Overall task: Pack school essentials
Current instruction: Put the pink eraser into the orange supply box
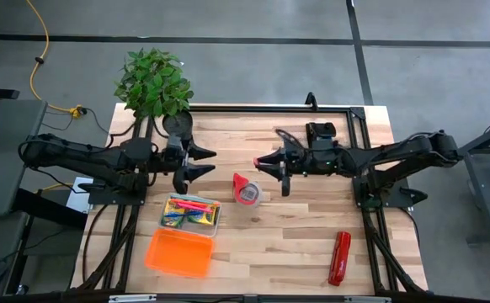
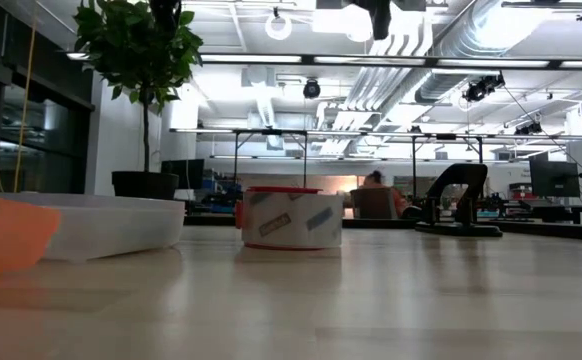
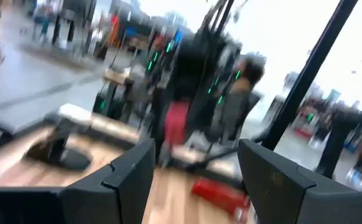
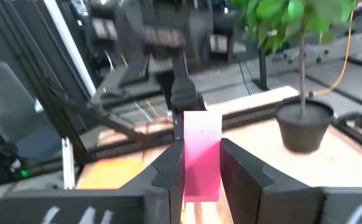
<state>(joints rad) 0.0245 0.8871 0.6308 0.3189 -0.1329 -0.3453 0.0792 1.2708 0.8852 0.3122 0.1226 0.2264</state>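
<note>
My right gripper hovers over the table's middle, far part, shut on a small flat pink piece. My left gripper faces it from the left, open and holding nothing; its fingers frame the right arm in the left wrist view. Nearer the table's near edge, a clear case lies flat, holding pink-red markers with yellow-green and blue items. Its orange lid lies beside it, toward the near edge. My right gripper pinches the pink piece between its two fingers, one on each flat face. The fingers reach in level from the table's right. The piece sticks out past the fingertips toward the left arm and is lifted clear of the table.
A red tape roll stands on the table below and between the grippers, also in the low view. A long red stapler lies near the right near corner. A potted plant stands at the far left corner. Bare wood lies right of the case.
</note>
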